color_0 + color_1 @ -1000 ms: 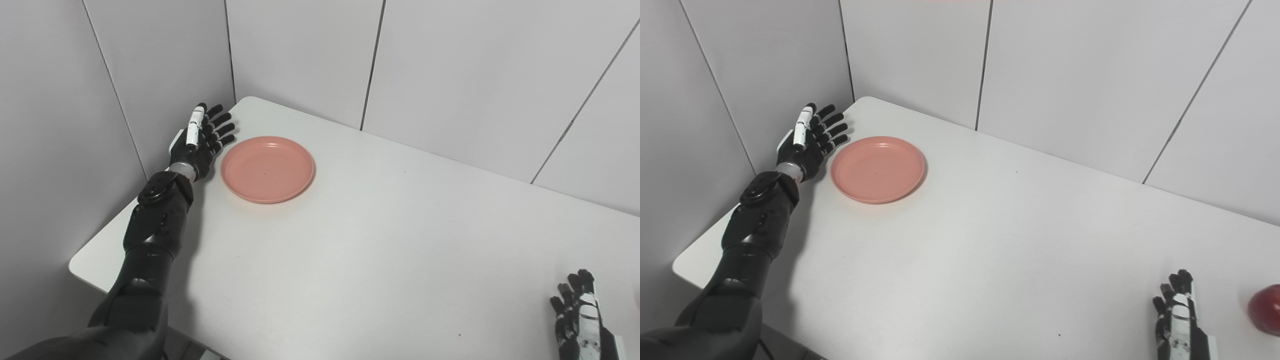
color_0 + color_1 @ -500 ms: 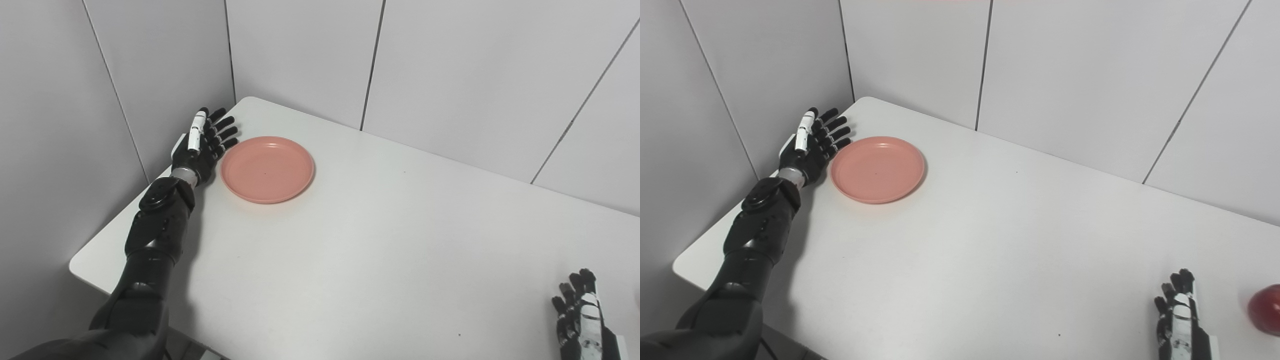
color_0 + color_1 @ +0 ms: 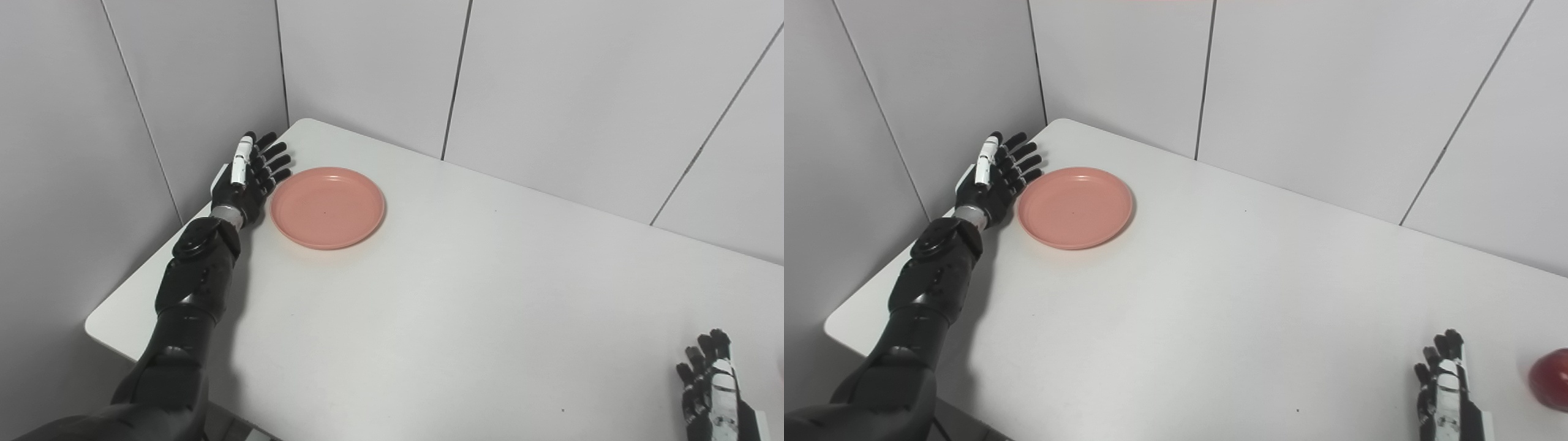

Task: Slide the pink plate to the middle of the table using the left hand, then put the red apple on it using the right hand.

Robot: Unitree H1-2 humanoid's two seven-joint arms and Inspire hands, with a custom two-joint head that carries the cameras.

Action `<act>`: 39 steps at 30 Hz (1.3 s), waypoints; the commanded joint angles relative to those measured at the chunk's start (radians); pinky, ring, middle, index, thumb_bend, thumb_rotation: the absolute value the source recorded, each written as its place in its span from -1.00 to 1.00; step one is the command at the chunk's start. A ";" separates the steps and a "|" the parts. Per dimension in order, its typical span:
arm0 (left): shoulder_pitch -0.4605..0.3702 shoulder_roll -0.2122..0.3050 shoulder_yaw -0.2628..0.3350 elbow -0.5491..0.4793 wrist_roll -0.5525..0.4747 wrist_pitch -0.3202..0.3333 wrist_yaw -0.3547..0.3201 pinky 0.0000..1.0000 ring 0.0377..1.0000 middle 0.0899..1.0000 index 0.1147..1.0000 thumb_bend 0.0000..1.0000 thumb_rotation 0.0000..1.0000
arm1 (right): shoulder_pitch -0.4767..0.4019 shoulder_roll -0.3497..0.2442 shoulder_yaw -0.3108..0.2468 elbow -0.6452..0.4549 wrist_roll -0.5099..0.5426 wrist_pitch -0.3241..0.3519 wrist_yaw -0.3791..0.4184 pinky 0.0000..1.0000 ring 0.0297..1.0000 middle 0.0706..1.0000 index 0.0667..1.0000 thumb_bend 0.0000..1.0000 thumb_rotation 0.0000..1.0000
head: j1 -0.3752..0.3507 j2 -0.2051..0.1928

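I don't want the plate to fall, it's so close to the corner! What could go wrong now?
Three things might go wrong. The pink plate sits near the table's far left corner, so a crooked push from the open left hand beside it could send it toward the edge. The fingers could also slip over the low rim. The red apple lies at the picture's right border beside the open right hand; being round, it might roll if bumped.

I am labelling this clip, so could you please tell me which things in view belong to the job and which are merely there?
Part of the job:
- pink plate, near the table's far left corner
- red apple, at the right edge
- left hand, open beside the plate
- right hand, open beside the apple

Merely there:
- white table
- grey wall panels
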 commanded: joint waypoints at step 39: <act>-0.099 0.055 -0.057 0.132 0.006 -0.005 -0.059 0.69 0.72 0.74 0.69 -0.32 1.00 | -0.018 -0.003 -0.005 -0.020 0.010 -0.019 0.010 1.00 1.00 1.00 1.00 -0.87 1.00 | -0.004 0.002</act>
